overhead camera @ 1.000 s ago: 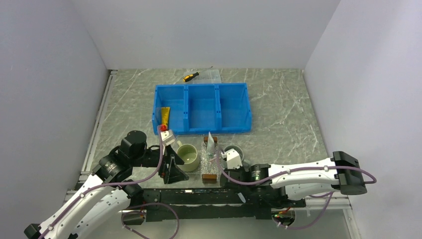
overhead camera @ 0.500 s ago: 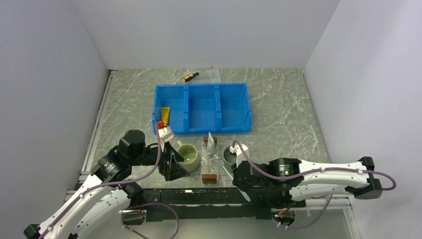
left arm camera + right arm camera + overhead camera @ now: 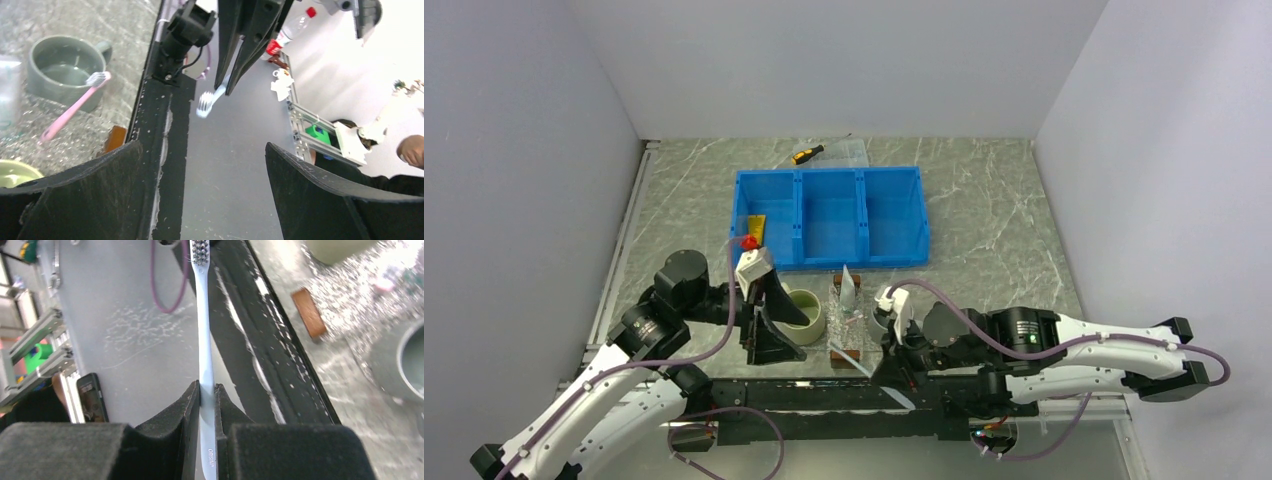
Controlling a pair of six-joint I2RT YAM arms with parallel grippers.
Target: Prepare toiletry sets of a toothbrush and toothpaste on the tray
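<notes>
My right gripper (image 3: 207,387) is shut on a pale blue-white toothbrush (image 3: 202,325), held by its handle with the bristles pointing left, toward my left gripper. The left wrist view shows that gripper (image 3: 226,87) and the toothbrush (image 3: 207,100) head. The clear tray (image 3: 848,325) with brown block handles lies between two mugs, and the pale toothpaste (image 3: 849,290) tube leans at its far end. The right gripper (image 3: 886,368) hangs just right of the tray's near handle. My left gripper (image 3: 202,150) is open and empty; this left gripper (image 3: 769,325) is beside the green mug.
A green mug (image 3: 805,312) stands left of the tray. A grey mug (image 3: 60,70) stands on the right, and a pink toothbrush (image 3: 75,107) lies on the tray. The blue bin (image 3: 800,215) behind has a yellow tube (image 3: 755,232) in its left compartment. A screwdriver (image 3: 807,153) lies at the back.
My right arm has swung round and lifted its gripper beside the grey mug, carrying the toothbrush. The left gripper has shifted slightly away from me.
</notes>
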